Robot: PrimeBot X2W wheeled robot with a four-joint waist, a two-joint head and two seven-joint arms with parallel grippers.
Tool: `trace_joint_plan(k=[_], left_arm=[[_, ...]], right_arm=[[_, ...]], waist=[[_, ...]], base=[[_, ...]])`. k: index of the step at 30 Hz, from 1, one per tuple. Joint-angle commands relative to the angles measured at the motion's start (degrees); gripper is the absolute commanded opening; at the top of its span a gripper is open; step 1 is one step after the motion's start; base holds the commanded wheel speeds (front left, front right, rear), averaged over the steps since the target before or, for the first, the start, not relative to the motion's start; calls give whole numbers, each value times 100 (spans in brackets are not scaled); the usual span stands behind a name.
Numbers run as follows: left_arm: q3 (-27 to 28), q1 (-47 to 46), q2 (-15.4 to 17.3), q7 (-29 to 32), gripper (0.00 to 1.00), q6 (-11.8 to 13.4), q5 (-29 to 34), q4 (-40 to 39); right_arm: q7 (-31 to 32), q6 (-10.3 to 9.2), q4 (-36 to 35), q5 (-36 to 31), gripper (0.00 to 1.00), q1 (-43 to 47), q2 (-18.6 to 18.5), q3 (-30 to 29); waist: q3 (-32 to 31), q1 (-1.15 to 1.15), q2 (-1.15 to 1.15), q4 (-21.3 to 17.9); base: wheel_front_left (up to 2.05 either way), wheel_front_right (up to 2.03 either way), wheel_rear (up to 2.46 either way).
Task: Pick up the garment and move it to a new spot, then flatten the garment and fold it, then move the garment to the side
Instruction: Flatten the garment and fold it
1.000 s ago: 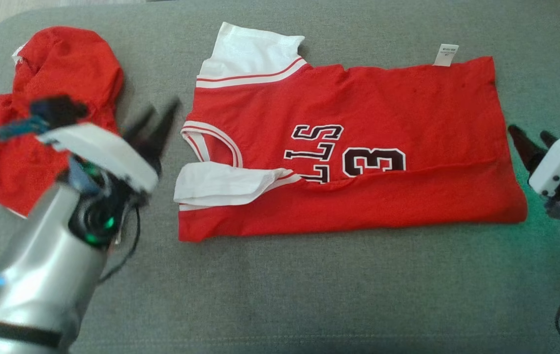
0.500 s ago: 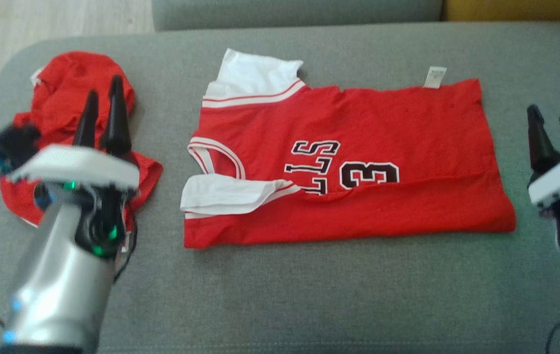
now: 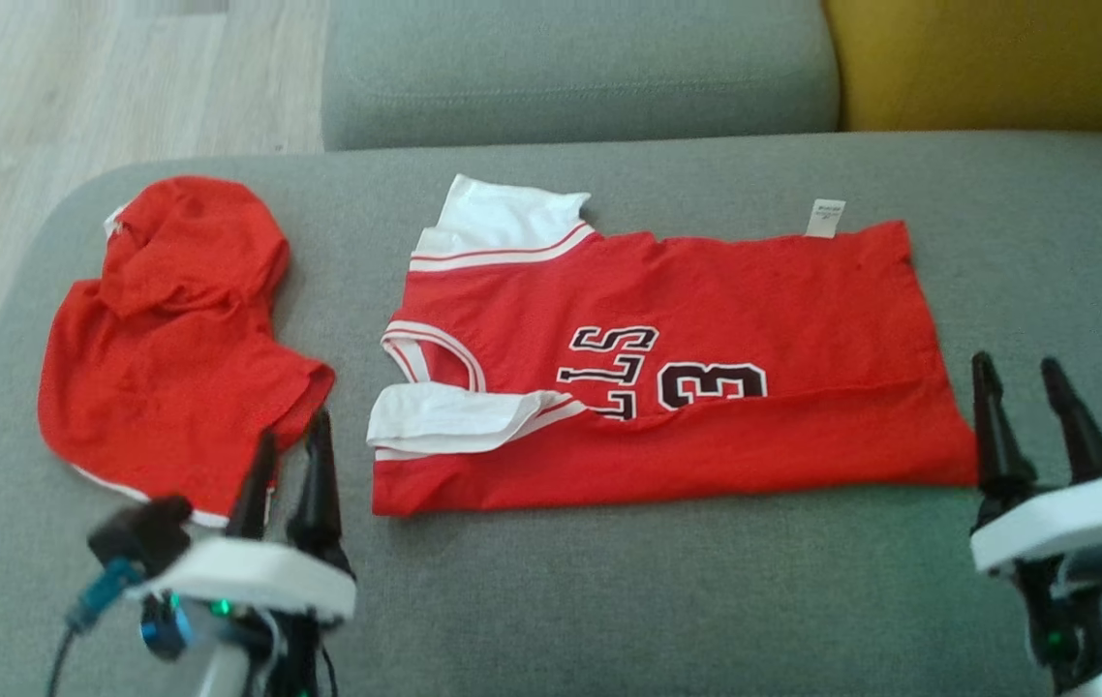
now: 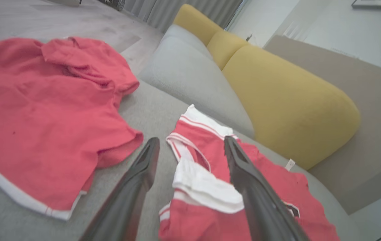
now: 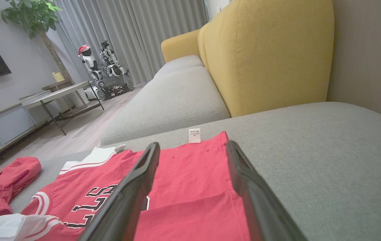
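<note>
Sofa (image 3: 609,600): left claw (image 3: 292,426) now nearer robot

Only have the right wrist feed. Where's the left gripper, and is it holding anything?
Observer: Left gripper is near left, jaws open and empty, fingertips by the gap between the jersey and a crumpled red garment.
Operator: That red lump at my left edge?
Observer: Yes. It has white trim and lies apart from the jersey on the sofa.
Operator: Am I over the jersey?
Observer: No. Right gripper sits open just off its right end.
</note>
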Motion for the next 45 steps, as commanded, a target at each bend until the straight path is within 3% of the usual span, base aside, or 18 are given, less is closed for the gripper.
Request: trace_joint_plan(k=[1,9,20,33,37,39,41,45], left_arm=[[91,-120,2,-31,100,12,132,-96],[-361,-65,-36,112,100,13,399,448],[-446,-569,133,394,100,516,733,1415],[-732,-1120,349,733,100,500,985,2504],[-851,-1251,316,837,100,321,981,2728],[-910,-1334,281,772,0,138,965,2732],[-880,-1411,254,621,0,-6,892,2704],[-752,-1561,264,299,0,-60,817,2632]], right_arm=[[-122,-4,-297,-89,100,-30,9,73],[-158,-4,-438,-319,100,115,176,43],[-101,-4,-568,-417,100,54,201,166],[-123,-4,-611,-523,100,-76,332,216],[-125,-4,-595,-559,100,-98,371,172],[-113,-4,-575,-596,100,-121,386,119],[-83,-4,-542,-635,100,-164,422,57],[143,-4,-308,-736,100,-281,590,-267]], waist=[[-51,0,0,-34],[-58,0,0,-209],[124,0,0,-520],[443,0,0,-722],[513,0,0,-729],[549,0,0,-713],[577,0,0,-687],[629,0,0,-599]], base=[[0,0,0],[0,0,0],[0,0,0],[0,0,0],[0,0,0],[0,0,0],[0,0,0],[0,0,0]])
